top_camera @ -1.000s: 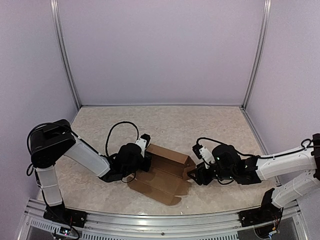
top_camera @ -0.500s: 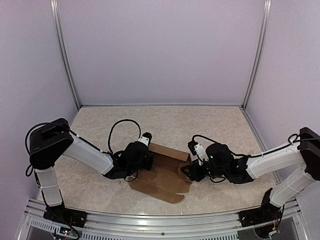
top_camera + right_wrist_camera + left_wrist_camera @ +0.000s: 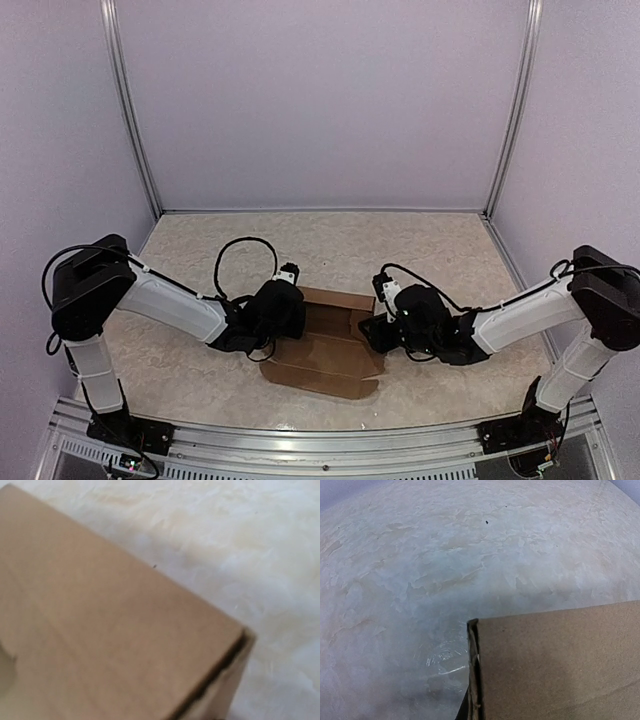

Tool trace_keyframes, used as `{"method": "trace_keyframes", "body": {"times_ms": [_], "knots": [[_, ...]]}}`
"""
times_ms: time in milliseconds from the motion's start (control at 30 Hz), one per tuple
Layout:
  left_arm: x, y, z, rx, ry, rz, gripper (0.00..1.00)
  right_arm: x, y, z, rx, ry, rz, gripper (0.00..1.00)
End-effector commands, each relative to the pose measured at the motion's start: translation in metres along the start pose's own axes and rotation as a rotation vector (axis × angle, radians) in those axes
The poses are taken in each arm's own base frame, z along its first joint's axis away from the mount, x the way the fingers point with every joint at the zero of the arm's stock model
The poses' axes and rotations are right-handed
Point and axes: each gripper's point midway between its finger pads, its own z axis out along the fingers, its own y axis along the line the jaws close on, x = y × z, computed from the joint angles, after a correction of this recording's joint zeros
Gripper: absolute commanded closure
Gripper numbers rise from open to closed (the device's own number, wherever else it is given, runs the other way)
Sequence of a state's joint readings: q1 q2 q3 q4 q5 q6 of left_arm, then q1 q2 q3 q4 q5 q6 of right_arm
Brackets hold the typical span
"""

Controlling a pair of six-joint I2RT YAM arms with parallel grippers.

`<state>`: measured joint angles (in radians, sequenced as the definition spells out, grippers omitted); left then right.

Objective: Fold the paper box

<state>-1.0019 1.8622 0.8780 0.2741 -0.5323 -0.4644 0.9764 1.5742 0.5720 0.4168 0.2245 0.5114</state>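
One thing is worked on here: the paper box (image 3: 325,345), a brown die-cut sheet partly raised, is set on the table (image 3: 420,250) near its front edge, between the two arms. Its back wall (image 3: 335,299) is stood up, while the front flap (image 3: 318,378) is laid flat toward the near edge. Against a second ago, the box is turned from a slant to lie almost square with that edge, and the front flap, skewed along with it before, is now spread flatter.

The left gripper (image 3: 296,316) is kept almost in place at the box's left end. Its fingers are closed hard. In the wrist view a doubled cardboard edge runs down to the bottom of the picture, so they are judged to be pinched on that end of the box. The fingers themselves are not shown, so this is likely rather than certain.

The right gripper (image 3: 374,328) is carried in from the right and is now set at the box's right end, where cardboard fills its wrist view. Its fingers are hidden in both views, so how far they are parted, and whether anything is caught between them, cannot be told.

The change is read as a squaring-up: the box is steadied at the left so that the right end can be raised or tucked. Most of the folding is judged to be left undone, since the front flap is not yet closed over.
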Motion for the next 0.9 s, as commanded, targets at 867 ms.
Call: {"method": "trace_keyframes", "body": {"times_ms": [867], "knots": [[-0.011, -0.014, -0.007, -0.016, 0.066, -0.073, 1.0, -0.047, 0.021, 0.059, 0.19, -0.207, 0.1, 0.86]]}}
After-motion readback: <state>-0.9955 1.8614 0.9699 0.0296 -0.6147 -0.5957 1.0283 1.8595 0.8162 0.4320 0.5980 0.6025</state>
